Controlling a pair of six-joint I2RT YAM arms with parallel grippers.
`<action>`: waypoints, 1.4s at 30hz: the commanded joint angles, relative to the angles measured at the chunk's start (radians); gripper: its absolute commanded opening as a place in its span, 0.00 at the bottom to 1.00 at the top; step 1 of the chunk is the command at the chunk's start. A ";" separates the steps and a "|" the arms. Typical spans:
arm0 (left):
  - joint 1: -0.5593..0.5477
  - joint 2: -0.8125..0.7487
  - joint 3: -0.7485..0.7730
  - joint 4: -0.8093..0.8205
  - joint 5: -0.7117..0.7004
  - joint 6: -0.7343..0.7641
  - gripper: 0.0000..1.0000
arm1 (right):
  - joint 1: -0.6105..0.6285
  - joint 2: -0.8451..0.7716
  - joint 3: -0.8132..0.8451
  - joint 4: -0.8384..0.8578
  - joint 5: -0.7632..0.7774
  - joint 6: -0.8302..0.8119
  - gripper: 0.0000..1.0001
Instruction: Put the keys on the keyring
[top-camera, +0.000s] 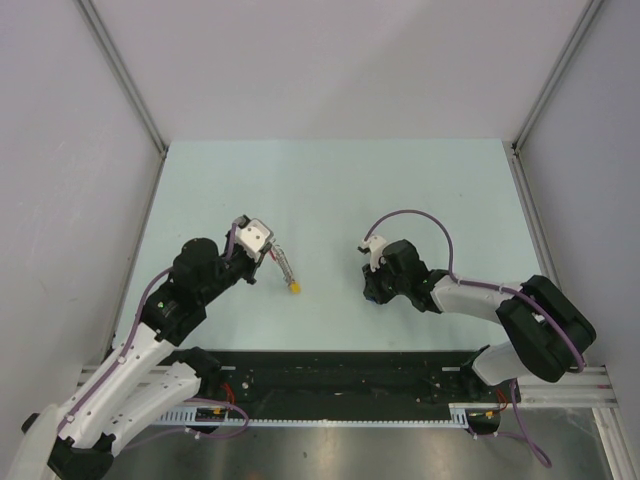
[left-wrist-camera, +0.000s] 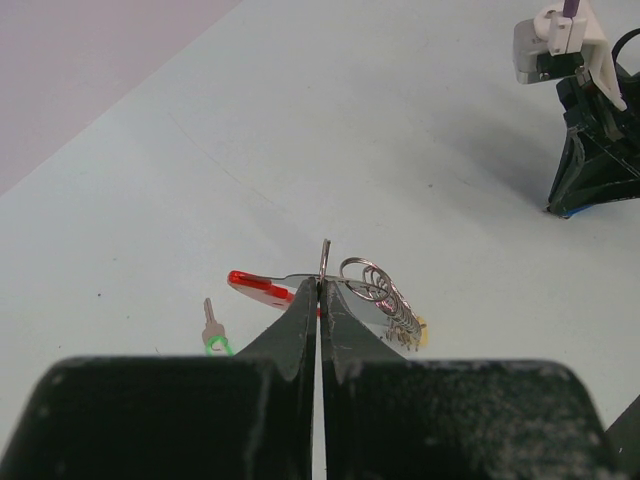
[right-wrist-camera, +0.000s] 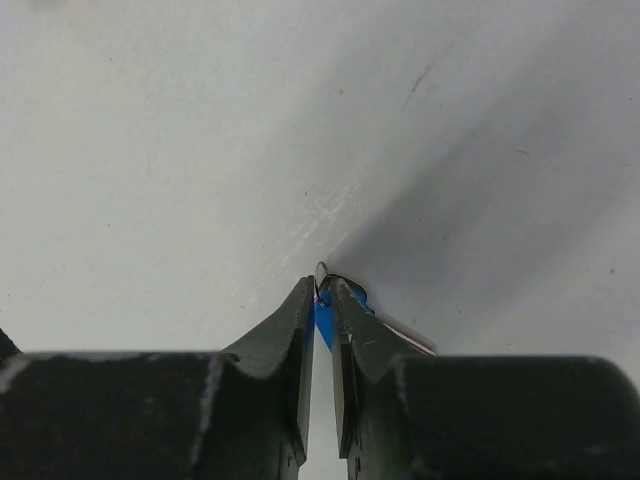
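Observation:
My left gripper is shut on a thin metal loop of the keyring. The keyring's red piece sticks out to the left, and its coiled rings and a yellow cap lie to the right. In the top view the keyring hangs from the left gripper, with the yellow cap in the air above the table. The green-capped key lies on the table just left of the left fingers. My right gripper is shut on the blue-capped key, low over the table at centre right.
The pale green table is walled by grey panels at the back and sides. The right arm's wrist stands at the far right of the left wrist view. A black rail runs along the near edge.

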 joint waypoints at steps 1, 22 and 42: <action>0.007 -0.007 0.004 0.068 0.018 -0.011 0.00 | -0.001 0.007 0.002 0.031 0.018 0.015 0.13; 0.007 0.011 0.010 0.089 0.366 0.078 0.00 | -0.003 -0.340 0.152 -0.257 -0.104 -0.154 0.00; -0.080 0.324 0.218 0.020 0.724 0.296 0.00 | 0.008 -0.446 0.460 -0.629 -0.395 -0.386 0.00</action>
